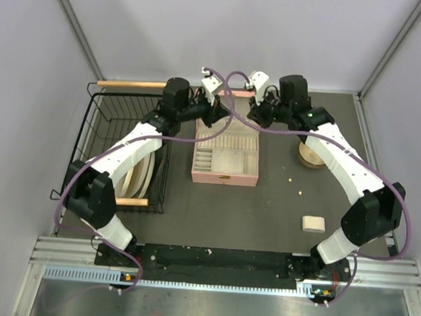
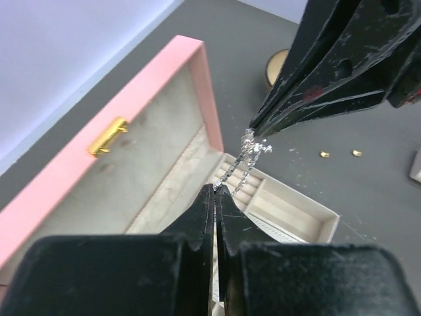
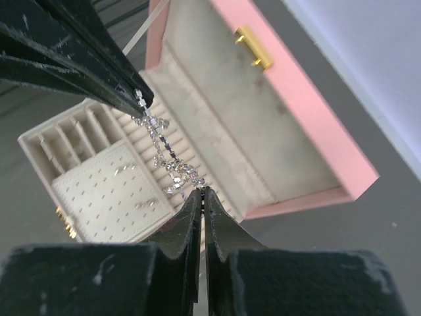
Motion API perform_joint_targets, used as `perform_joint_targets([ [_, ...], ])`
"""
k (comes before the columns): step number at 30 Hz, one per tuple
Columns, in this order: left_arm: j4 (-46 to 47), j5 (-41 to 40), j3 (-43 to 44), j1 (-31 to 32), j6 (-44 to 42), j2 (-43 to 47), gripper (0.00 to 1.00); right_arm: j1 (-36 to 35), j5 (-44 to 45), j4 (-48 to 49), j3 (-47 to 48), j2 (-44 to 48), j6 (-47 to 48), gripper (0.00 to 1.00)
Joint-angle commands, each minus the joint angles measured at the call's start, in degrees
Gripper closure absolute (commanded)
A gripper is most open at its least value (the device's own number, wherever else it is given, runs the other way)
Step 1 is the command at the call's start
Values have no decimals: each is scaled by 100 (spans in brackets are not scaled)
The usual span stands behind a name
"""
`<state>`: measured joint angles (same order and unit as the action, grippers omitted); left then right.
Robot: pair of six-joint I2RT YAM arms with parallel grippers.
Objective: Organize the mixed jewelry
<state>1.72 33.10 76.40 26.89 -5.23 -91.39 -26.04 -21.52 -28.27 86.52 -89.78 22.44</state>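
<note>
A thin silvery chain tangle hangs stretched between my two grippers above the open pink box. My left gripper is shut on one end of the chain. My right gripper is shut on the other, knotted end. In the top view both grippers, left and right, meet over the box's raised lid. Two tiny pale beads lie on the dark table right of the box, also seen in the top view.
The box's cream tray has ring rolls, slots and a dotted panel holding small earrings. A round wooden bowl stands right of the box. A black wire basket with plates is at the left. A beige block lies front right.
</note>
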Motion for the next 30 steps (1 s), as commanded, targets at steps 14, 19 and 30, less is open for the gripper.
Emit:
perform_joint_targets([
  [14, -57, -506, 964, -492, -461, -906, 100, -32, 965, 1060, 814, -927, -354, 100],
  [19, -66, -603, 1122, -527, -531, -1099, 100, -33, 1123, 1262, 787, -1033, -380, 100],
  [30, -84, -849, 1281, -545, -628, -1231, 100, -41, 1405, 1597, 612, -1024, -424, 100],
])
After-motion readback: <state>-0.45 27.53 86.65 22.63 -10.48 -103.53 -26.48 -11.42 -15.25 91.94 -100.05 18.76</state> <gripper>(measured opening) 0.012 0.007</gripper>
